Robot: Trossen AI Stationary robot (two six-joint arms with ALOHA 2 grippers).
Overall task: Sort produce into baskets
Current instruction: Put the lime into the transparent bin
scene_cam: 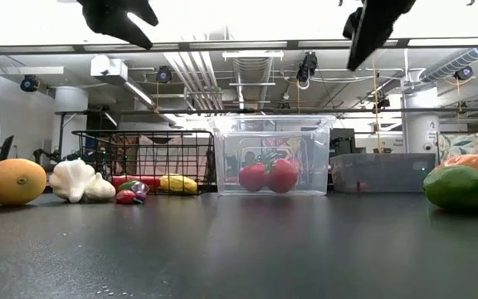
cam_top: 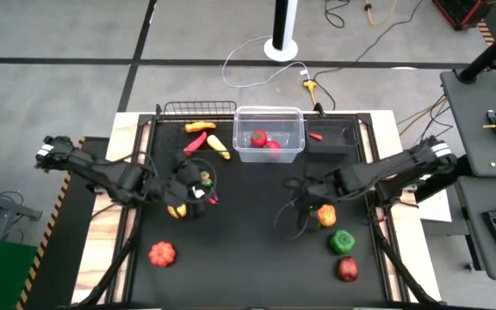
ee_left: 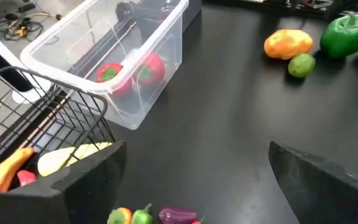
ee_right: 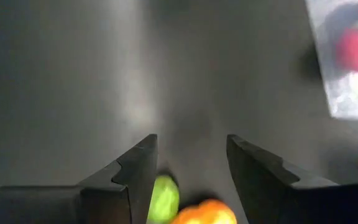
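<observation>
Right gripper (ee_right: 188,177) over unlabelled produce (ee_right: 165,198)

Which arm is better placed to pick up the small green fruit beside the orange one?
The right. Its open gripper hangs just above the green fruit, while the left gripper is across the table over other produce.

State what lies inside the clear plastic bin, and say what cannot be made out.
Inside the clear plastic bin are two red tomatoes with green tops, close together; the low view shows them resting on its floor. Whether they touch cannot be told, and anything behind them is hidden.
</observation>
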